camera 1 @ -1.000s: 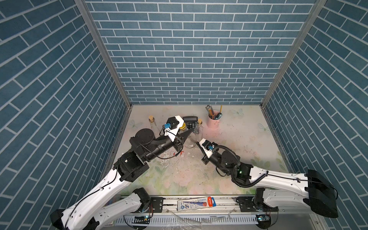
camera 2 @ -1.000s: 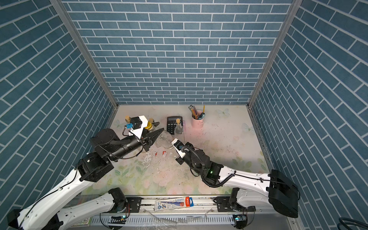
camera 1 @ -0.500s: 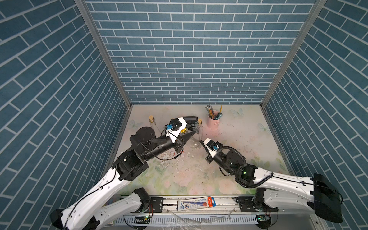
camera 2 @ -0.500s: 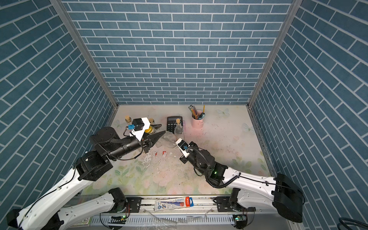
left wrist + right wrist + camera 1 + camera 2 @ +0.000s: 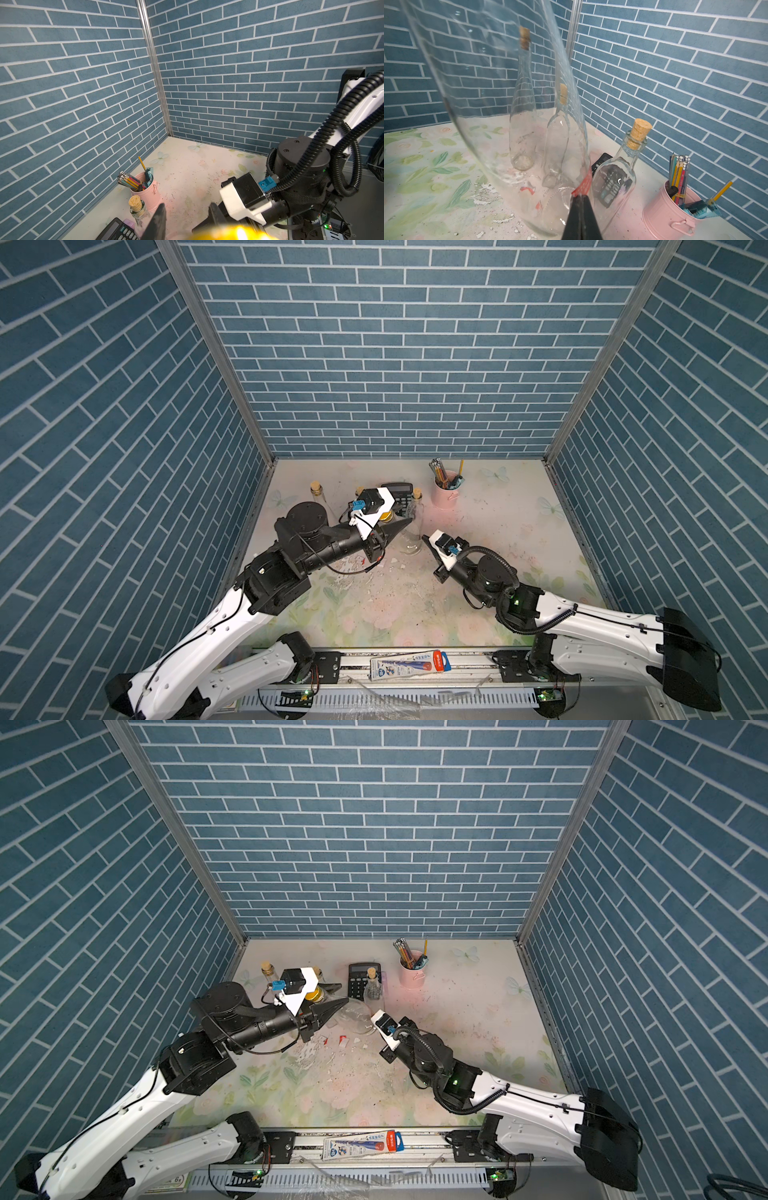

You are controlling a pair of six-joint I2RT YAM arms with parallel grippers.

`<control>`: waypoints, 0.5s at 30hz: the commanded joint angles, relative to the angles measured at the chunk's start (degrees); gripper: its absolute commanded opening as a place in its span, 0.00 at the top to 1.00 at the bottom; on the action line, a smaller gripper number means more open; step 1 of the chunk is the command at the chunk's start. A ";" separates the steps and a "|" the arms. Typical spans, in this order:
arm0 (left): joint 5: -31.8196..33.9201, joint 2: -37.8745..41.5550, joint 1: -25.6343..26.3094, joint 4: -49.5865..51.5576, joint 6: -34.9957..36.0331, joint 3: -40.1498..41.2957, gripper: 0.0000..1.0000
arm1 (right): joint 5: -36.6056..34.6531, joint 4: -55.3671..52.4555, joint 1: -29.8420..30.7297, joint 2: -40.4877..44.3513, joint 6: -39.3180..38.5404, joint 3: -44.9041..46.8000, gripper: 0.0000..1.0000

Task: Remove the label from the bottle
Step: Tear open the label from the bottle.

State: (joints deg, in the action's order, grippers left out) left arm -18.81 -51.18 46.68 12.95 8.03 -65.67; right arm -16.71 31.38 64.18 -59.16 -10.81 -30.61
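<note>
A large clear glass bottle (image 5: 357, 1017) with a gold screw cap (image 5: 314, 994) leans over the floral-printed table (image 5: 498, 531), left of the middle and toward the far edge, its base lowest. The left gripper (image 5: 338, 1004) clasps its upper part, jaws partly apart around the glass. The right gripper (image 5: 581, 197), tips pressed together, meets the lower end of a red label strip (image 5: 584, 184) low on the bottle wall; whether paper is pinched cannot be told. Just behind stand a small corked glass bottle (image 5: 618, 176), a black calculator (image 5: 361, 977) and a pink metal pail of pencils (image 5: 446, 493). A tall corked bottle (image 5: 523, 104) and a shorter corked bottle (image 5: 558, 135) stand nearer the far left corner. Torn paper scraps (image 5: 328, 1044) litter the table below the left gripper. Only the right wrist view shows the red strip. The left wrist view shows the cap as a yellow blur next to its fingers (image 5: 158, 220).
</note>
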 commanded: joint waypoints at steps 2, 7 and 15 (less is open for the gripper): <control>-8.87 1.37 1.18 -3.15 -3.13 -2.71 1.00 | -2.01 -0.17 -1.40 0.87 -1.96 0.67 1.00; -10.56 1.12 1.22 -2.78 -3.07 -3.10 1.00 | -1.79 -0.50 -1.67 1.32 -2.04 0.82 1.00; -14.34 -0.26 1.23 -0.67 -2.69 -4.49 1.00 | -1.39 -1.15 -2.03 2.15 -2.66 1.08 1.00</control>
State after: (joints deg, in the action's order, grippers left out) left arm -21.89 -52.29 46.61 13.89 9.28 -66.96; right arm -15.86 30.35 63.59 -57.71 -10.94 -30.15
